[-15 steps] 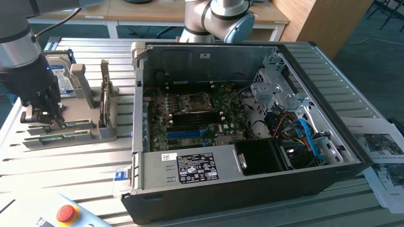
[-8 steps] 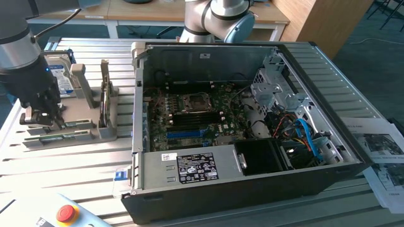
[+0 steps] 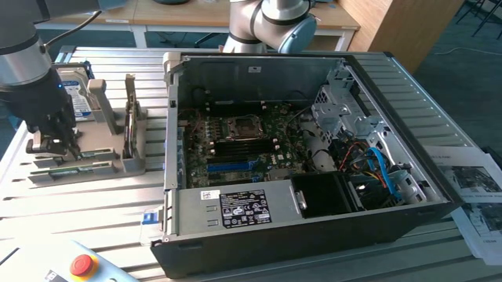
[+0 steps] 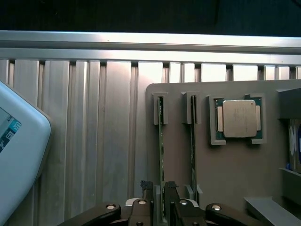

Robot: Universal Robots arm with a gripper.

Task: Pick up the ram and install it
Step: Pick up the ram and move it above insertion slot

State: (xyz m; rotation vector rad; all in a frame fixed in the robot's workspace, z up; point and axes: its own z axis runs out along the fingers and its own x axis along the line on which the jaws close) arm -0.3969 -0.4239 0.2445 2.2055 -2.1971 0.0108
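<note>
tool (image 4: 158, 188) low over the grey holder (image 4: 235, 179) on the slatted worktop (image 4: 94, 141); jaws partly open, one finger on either side of the ram (image 4: 162, 141), a sliver of gap on one side, not clamped; ram stands on edge in its slot in the holder, the outer of two sticks; second stick (image 4: 192, 141) just beside it; silver processor (image 4: 240, 118) in its recess beyond that; open computer case (image 3: 314, 247) stands at the exterior view's right of the holder.

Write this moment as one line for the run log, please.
step: pick ram | end effector: open, astride ram | ram: on edge in holder slot, not lifted | install: not done
</note>
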